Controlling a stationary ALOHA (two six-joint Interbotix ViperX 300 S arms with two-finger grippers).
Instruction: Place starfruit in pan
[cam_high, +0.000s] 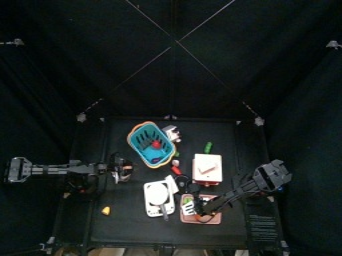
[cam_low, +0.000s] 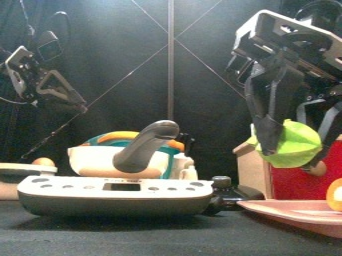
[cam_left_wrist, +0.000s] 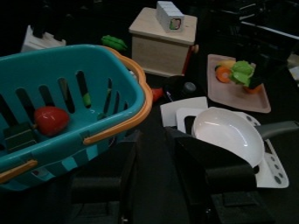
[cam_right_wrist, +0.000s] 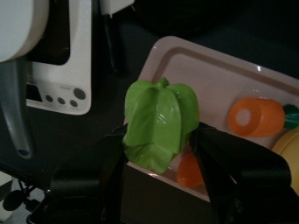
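Observation:
The green starfruit (cam_right_wrist: 162, 121) hangs clear above the pink tray (cam_right_wrist: 201, 68), and my right gripper (cam_right_wrist: 166, 154) is shut on it, one jaw on each side. From the front it is seen at the right, the starfruit (cam_low: 289, 145) under the right gripper (cam_low: 283, 112), well over the tray (cam_low: 297, 212). The white pan (cam_left_wrist: 226, 131) with a grey handle (cam_low: 147, 145) sits on a white toy stove (cam_low: 120, 196), to the left of the tray. My left gripper (cam_high: 123, 172) rests open by the teal basket (cam_high: 151, 140).
The teal basket (cam_left_wrist: 70, 96) holds a red fruit (cam_left_wrist: 48, 119). A wooden box (cam_high: 207, 167) stands behind the tray. An orange piece (cam_right_wrist: 253, 115) and a yellow piece (cam_right_wrist: 289, 145) lie on the tray. A small yellow thing (cam_high: 106, 210) lies near the front left.

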